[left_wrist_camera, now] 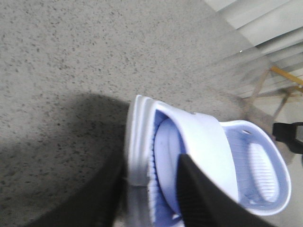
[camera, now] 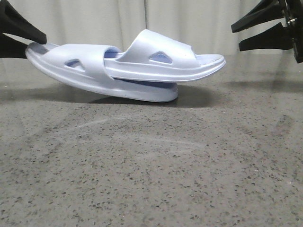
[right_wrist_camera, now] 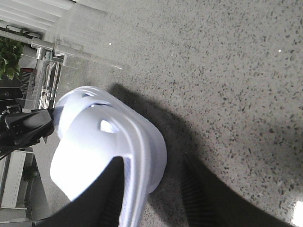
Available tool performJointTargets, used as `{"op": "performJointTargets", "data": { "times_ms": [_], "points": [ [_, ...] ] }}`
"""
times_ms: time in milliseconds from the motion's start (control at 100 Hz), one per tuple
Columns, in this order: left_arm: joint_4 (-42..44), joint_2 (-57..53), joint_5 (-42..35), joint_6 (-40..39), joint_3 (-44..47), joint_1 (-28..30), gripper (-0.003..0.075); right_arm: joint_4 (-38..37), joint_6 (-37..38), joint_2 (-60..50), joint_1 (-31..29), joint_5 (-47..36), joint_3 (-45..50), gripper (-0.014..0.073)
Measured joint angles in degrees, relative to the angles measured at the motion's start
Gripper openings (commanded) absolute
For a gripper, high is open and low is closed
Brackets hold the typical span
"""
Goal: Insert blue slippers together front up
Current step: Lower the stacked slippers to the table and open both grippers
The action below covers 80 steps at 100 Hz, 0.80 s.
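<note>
Matte black, tapered wedge fingers on both the left end effector and the right end effector (small silver screws on the right one's mount)

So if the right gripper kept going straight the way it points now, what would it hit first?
Probably the nested blue slippers: the right gripper is open, apart from them, and points toward their near end. The right wrist view puts one finger over that end, but depth is unclear.

I see a grey speckled stone-look tabletop filling the front view from nine to three o'clock through six, glossy enough to carry faint reflections. Behind it, at twelve o'clock, hangs a pale pleated curtain. In the right wrist view I make out green foliage and a metal rack beyond the table.
</note>
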Motion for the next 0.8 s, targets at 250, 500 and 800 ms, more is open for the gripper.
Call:
{"op": "performJointTargets", "data": {
  "times_ms": [250,500,800],
  "points": [
    [5.42,0.00,-1.69,2.53,0.00,0.00,0.0482,-1.90,0.02,0.00,-0.09,0.00,0.00,0.0235],
    [11.59,0.00,1.41,2.93,-3.67,2.29,0.0290,-5.65,0.02,-0.57,-2.39,0.00,0.00,0.0234],
    [14.12,-5.60,1.29,3.14,-10.45,2.91,0.0015,-5.78,0.61,-5.73,-6.01,0.14,0.00,-0.0046]
  ]
}}
